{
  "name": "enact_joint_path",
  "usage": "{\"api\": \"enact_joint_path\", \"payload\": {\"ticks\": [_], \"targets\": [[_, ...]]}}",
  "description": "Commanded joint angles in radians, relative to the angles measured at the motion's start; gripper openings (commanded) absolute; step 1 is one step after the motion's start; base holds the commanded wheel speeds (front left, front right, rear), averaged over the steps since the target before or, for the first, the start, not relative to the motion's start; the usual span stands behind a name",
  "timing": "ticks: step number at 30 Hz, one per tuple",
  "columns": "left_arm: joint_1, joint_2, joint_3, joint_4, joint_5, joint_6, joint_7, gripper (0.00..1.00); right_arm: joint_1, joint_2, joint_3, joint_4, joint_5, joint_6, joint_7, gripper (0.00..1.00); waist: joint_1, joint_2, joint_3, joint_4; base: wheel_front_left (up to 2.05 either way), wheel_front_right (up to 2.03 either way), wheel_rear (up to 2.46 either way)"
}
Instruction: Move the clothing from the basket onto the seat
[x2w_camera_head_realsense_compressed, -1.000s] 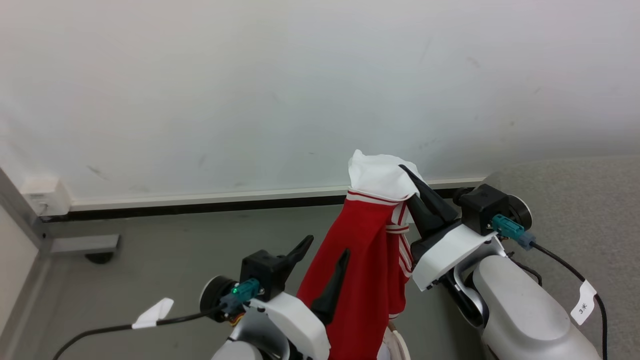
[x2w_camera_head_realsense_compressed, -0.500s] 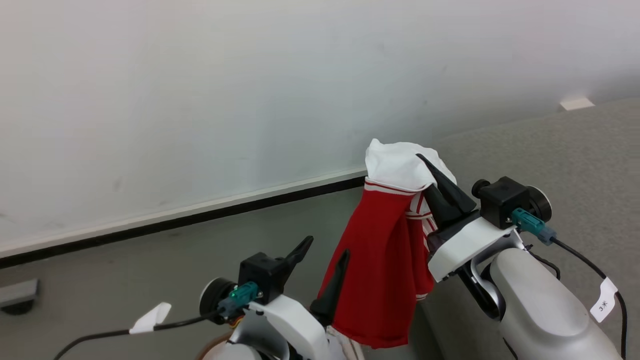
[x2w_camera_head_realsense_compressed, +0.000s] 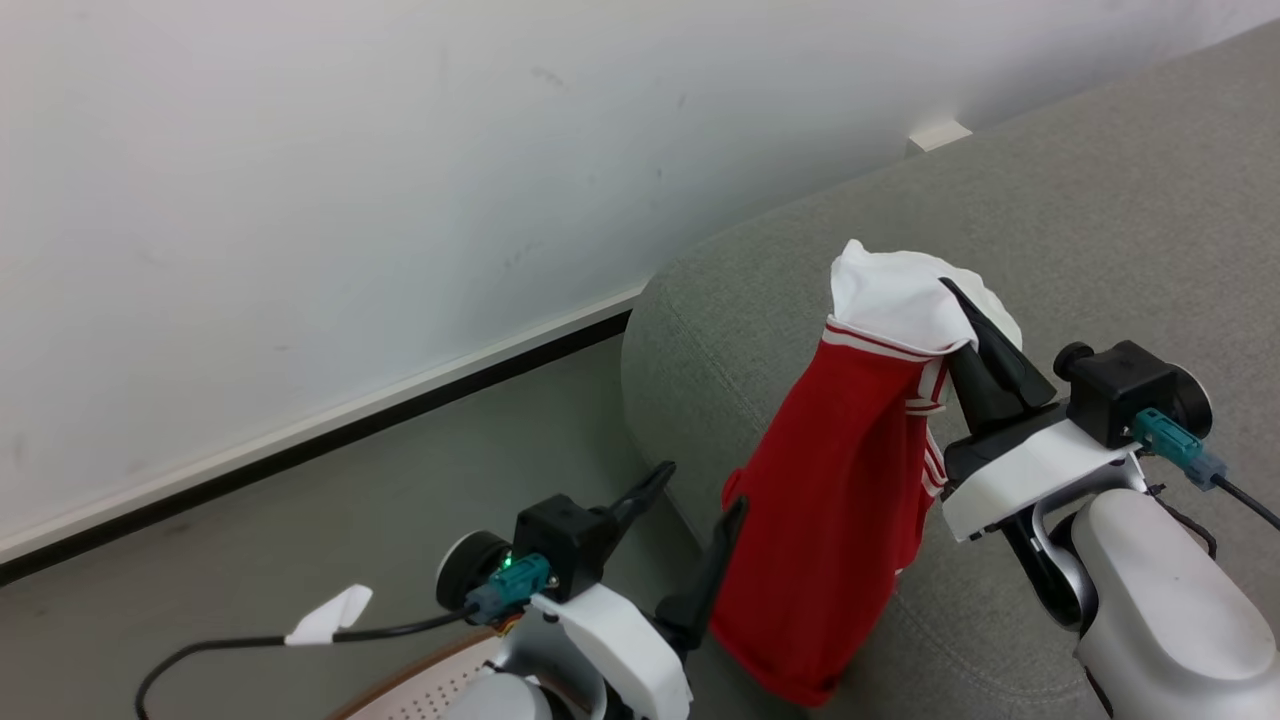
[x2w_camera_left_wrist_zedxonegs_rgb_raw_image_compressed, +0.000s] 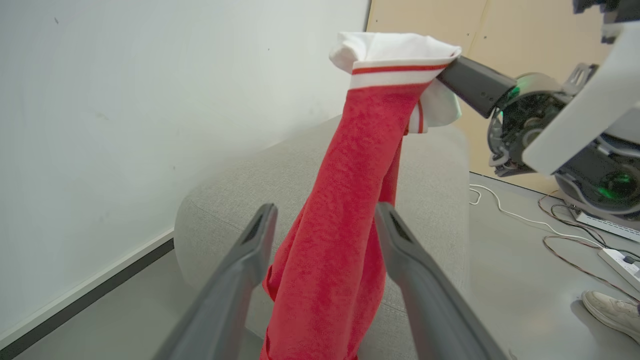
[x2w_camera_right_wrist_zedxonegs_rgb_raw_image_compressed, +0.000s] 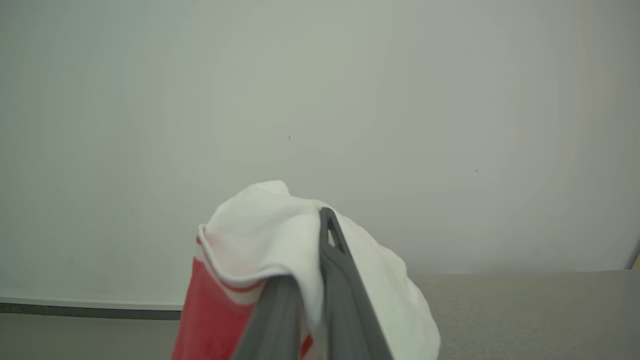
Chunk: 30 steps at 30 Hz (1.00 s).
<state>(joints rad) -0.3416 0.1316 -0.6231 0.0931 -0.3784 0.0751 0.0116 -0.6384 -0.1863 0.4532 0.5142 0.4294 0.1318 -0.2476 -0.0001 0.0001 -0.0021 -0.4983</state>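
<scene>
Over a corner of the large light grey upholstered seat (x2w_camera_head_realsense_compressed: 1050, 200) hangs a soft red garment (x2w_camera_head_realsense_compressed: 830, 500) with white top and striped trim, lifted clear of the cream-white perforated plastic basket (x2w_camera_head_realsense_compressed: 420, 690) but not yet laid down. The right gripper (x2w_camera_head_realsense_compressed: 965, 315) pinches its white top; the left gripper (x2w_camera_head_realsense_compressed: 700, 487) stands wide and empty.

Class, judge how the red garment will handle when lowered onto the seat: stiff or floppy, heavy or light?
Probably floppy: the red garment hangs in folds from the right gripper. Likely light: one pinch at its white top carries it. Should crumple on the seat.

clothing (x2w_camera_head_realsense_compressed: 830, 520) before seat (x2w_camera_head_realsense_compressed: 1100, 230), basket (x2w_camera_head_realsense_compressed: 440, 685) left of both
</scene>
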Motion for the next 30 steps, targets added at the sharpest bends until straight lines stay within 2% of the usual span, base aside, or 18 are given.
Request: {"api": "enact_joint_path", "payload": {"ticks": [1,9,15,20,24,30], "targets": [[-0.008,0.004,0.001,0.006,-0.004,-0.002,0.0,1.0,0.016,0.005,-0.004,-0.016,-0.007,-0.002,0.001,0.0,0.0001,-0.0001,0.018,-0.015,0.0,0.0,0.0],[-0.025,0.014,-0.01,-0.006,0.01,0.003,0.012,1.0,0.023,-0.018,-0.097,-0.08,0.007,-0.002,0.038,0.0,0.0001,-0.0001,0.083,-0.031,0.0,0.0,0.0],[-0.103,0.032,-0.033,-0.055,0.044,-0.014,0.065,1.0,-0.095,-0.051,-0.237,-0.104,0.032,-0.002,0.065,0.0,0.0001,-0.0001,0.248,0.046,0.0,0.0,0.0],[-0.192,0.039,-0.043,-0.088,0.074,-0.035,0.096,1.0,-0.275,-0.141,-0.38,-0.075,0.005,-0.002,0.117,0.0,0.0001,-0.0001,0.401,0.124,0.0,0.0,0.0],[-0.247,0.044,-0.04,-0.104,0.09,-0.045,0.107,1.0,-0.427,-0.241,-0.519,-0.024,-0.031,-0.002,0.153,0.0,0.0001,-0.0001,0.494,0.18,0.0,0.0,0.0],[-0.279,0.055,-0.035,-0.122,0.094,-0.052,0.103,1.0,-0.595,-0.36,-0.717,0.084,-0.099,-0.002,0.177,0.0,0.0001,-0.0001,0.567,0.232,0.0,0.0,0.0]]}}
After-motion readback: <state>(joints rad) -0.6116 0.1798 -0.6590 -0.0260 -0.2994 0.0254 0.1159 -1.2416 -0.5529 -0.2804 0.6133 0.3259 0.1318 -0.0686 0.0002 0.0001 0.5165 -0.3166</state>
